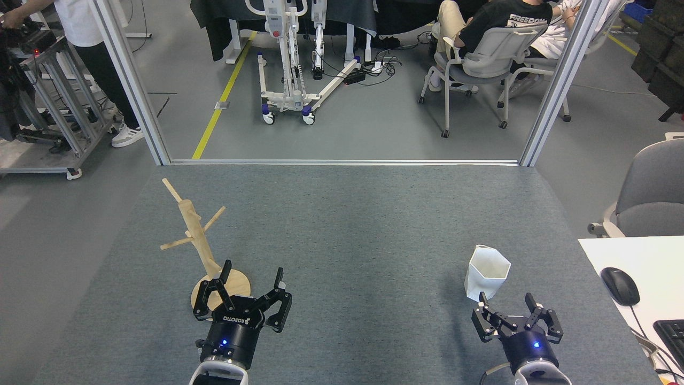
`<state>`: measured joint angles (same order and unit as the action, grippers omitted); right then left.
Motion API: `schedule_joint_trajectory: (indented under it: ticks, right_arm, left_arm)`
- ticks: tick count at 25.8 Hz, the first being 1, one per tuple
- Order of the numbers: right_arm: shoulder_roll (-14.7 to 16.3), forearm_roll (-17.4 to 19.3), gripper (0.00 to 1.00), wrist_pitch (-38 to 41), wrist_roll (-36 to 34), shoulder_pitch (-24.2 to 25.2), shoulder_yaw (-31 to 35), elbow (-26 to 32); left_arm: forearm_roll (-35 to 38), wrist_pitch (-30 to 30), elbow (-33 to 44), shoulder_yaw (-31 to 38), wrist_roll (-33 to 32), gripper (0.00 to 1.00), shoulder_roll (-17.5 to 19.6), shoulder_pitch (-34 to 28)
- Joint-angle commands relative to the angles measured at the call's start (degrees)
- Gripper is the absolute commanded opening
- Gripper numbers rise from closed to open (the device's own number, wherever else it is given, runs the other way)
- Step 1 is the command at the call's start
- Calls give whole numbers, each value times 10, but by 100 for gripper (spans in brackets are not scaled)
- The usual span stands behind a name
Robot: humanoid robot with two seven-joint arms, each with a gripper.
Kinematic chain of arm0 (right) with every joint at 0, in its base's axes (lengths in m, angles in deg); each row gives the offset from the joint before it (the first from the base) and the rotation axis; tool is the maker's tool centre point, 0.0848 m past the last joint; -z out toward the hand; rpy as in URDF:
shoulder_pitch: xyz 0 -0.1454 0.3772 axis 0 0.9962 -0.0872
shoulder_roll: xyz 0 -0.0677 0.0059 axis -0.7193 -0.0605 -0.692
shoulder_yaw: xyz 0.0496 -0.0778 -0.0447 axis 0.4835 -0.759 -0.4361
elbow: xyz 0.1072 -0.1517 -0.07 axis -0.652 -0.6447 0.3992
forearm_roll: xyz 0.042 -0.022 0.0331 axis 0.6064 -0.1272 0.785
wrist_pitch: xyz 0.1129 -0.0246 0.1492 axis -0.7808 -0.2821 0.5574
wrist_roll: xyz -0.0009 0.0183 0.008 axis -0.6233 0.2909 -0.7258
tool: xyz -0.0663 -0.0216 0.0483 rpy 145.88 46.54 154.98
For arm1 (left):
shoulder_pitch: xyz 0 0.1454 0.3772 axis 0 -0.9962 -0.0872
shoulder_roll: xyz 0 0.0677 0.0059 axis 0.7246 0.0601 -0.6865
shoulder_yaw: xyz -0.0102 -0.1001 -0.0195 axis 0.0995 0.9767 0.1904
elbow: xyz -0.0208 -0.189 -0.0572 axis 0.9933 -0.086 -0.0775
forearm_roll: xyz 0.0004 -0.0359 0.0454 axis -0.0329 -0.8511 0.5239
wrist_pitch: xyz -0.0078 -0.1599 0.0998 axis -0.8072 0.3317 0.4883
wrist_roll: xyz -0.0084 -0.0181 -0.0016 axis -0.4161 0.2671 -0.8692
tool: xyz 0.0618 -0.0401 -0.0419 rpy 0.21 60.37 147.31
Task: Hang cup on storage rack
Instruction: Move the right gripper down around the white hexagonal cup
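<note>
The white faceted cup (486, 278) stands upright on the grey table at the right. Just in front of it, my right gripper (506, 300) is open and empty, its fingertips a little short of the cup's base. The wooden storage rack (199, 243), a post with angled pegs on a round disc base, stands at the left. My left gripper (252, 274) is open and empty, its left finger overlapping the near edge of the rack's disc base in the view.
A white desk (657, 256) with a black mouse (620, 286) and keyboard (671, 338) lies at the right edge. Beyond the table's far edge a metal frame (342, 161) stands, with seated people, chairs and a wheeled stand behind.
</note>
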<state>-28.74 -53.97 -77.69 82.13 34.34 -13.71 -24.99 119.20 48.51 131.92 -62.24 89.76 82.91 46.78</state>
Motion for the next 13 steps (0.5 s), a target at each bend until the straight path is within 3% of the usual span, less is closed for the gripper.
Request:
schedule_joint_trajectory:
  ticks: [1,13]
  right_arm:
    - [1,0,100,-1,1,-26,-7,-34]
    - [2,0,100,-3,1,-102,-11,-129]
  left_arm:
    - [-1,0,4,-1,-1,100,-1,-2]
    - [-1,1,-3,-15,-3,100,-1,-1]
